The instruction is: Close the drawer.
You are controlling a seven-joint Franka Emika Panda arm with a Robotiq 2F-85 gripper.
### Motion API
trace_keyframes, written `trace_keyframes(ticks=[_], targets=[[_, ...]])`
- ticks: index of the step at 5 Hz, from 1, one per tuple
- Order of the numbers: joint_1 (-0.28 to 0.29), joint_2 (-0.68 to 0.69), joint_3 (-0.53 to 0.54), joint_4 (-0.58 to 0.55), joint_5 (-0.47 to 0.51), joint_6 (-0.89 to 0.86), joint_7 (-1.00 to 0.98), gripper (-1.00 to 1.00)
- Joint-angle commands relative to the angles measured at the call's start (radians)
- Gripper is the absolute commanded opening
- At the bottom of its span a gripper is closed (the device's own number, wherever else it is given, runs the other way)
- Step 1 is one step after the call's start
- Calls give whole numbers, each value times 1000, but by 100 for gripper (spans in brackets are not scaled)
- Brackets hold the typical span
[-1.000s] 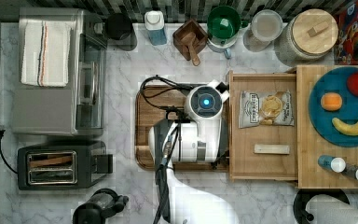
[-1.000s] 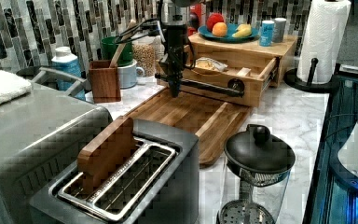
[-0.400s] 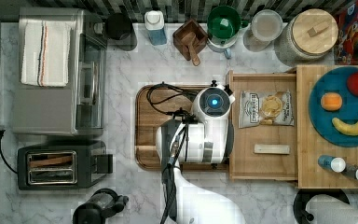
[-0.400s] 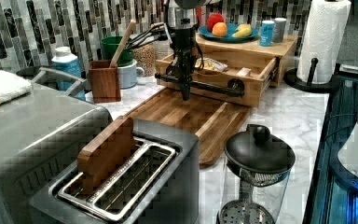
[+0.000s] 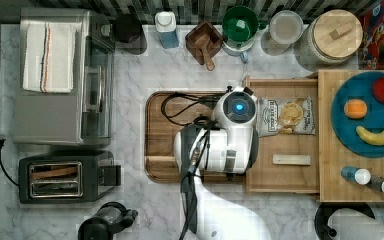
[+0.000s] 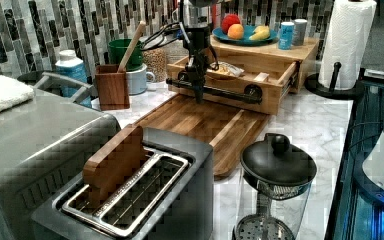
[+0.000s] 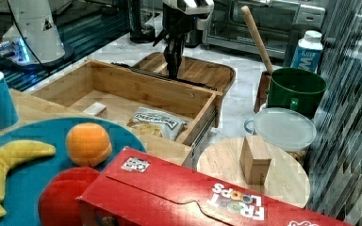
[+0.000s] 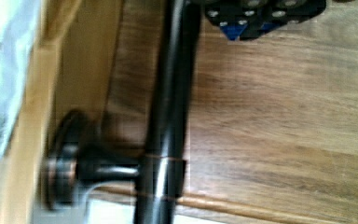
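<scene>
1. The drawer [image 5: 285,175] stands pulled well out from under the bamboo cabinet top [image 5: 330,192], toward the top view's left. A chip bag [image 5: 286,116] and a small wooden block [image 5: 291,159] lie on its floor.
2. The gripper [image 6: 198,92] hangs just outside the drawer front, its tip down at the dark bar handle [image 6: 215,90] and above the dark brown board [image 6: 200,122] on the bench [image 5: 170,60]. In the wrist view the handle [image 8: 168,116] runs right beside the fingertips [image 8: 261,14].
3. The jaws are closed; nothing appears to be held between them.
4. The step in hand looks like the push itself. It seems best to press on the handle or the front panel near its middle, since an off-centre push could skew the drawer on its slides.
5. The push should run straight along the slide direction, toward the top view's right, level and steady, so the tip does not slip over or under the bar.
6. The arm should ease off as the front nears the cabinet; a hard stop could jolt the plate of fruit [image 5: 367,115] and the bottles [image 5: 372,180] on top.
</scene>
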Motion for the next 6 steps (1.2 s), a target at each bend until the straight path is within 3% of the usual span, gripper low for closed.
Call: trace_keyframes(ticks=[1, 3, 6], targets=[[-142, 60, -63, 179, 39, -52, -195, -100], [-203, 113, -163, 261, 70, -42, -362, -100], [-338, 238, -239, 507, 100, -101, -560, -100]])
